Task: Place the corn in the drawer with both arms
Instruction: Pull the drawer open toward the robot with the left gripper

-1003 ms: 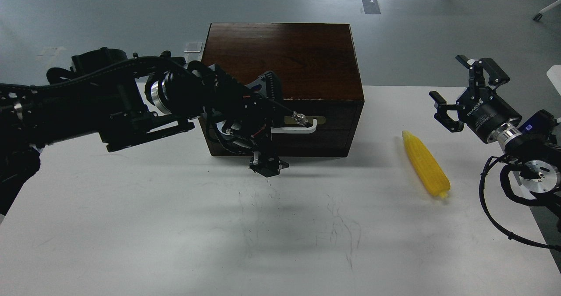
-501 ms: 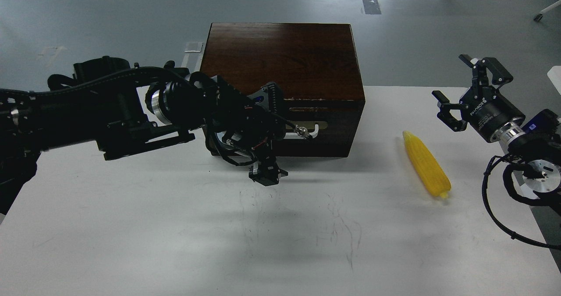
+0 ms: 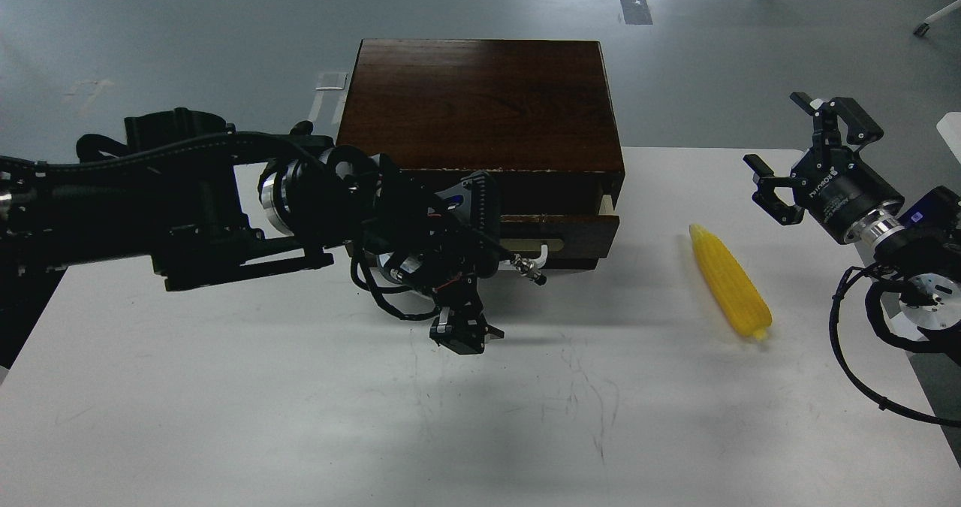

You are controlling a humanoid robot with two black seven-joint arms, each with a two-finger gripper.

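The dark brown box (image 3: pixel 480 101) stands at the table's back middle. Its drawer (image 3: pixel 578 230) is pulled out a little, with a sliver of pale wood at its right end. My left gripper (image 3: pixel 469 263) sits over the left part of the white bar handle (image 3: pixel 534 254). Its fingers stand wide apart, one above and one below the handle, and the contact is hidden. The yellow corn (image 3: pixel 730 282) lies on the table to the right of the box. My right gripper (image 3: pixel 796 146) is open and empty, up in the air, beyond and to the right of the corn.
The white table (image 3: pixel 300 417) carries only faint scribble marks in front of the box. My right arm's loose black cable (image 3: pixel 848 357) hangs near the table's right edge. Grey floor lies behind the box.
My left gripper has moved toward me, and the drawer has slid out of the box with it. The right gripper has shifted slightly right. The corn has not moved.
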